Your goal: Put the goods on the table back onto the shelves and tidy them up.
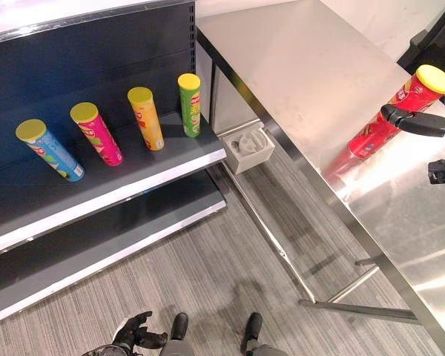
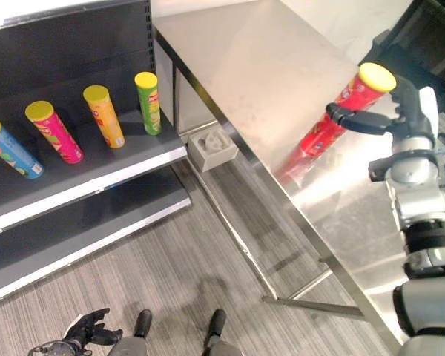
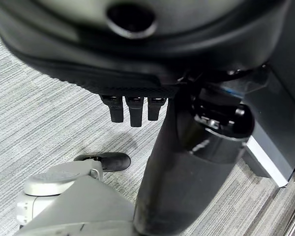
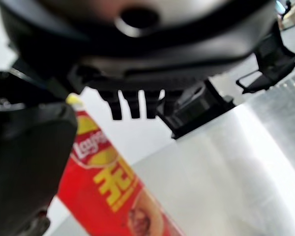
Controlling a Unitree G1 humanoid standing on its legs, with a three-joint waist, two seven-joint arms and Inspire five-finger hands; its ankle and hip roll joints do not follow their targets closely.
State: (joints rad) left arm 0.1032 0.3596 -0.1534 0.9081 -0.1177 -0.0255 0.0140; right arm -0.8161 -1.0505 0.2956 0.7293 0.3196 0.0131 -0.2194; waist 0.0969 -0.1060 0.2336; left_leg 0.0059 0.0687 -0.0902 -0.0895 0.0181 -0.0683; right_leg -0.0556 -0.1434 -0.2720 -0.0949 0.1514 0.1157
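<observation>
A floor (image 1: 208, 274) of grey carpet with fine stripes runs across the near part of the scene. On the left stands a dark shelving unit (image 1: 96, 52) with a perforated back panel and two pale-edged boards, an upper shelf (image 1: 133, 174) and a lower shelf (image 1: 111, 237). On the right a stainless steel desk (image 1: 304, 67) stretches from near to far, bright with reflected light, its metal legs and crossbar (image 1: 356, 308) showing beneath. A small white box (image 1: 248, 150) sits on the floor between shelving and desk. A pale wall (image 1: 378, 18) lies beyond.
</observation>
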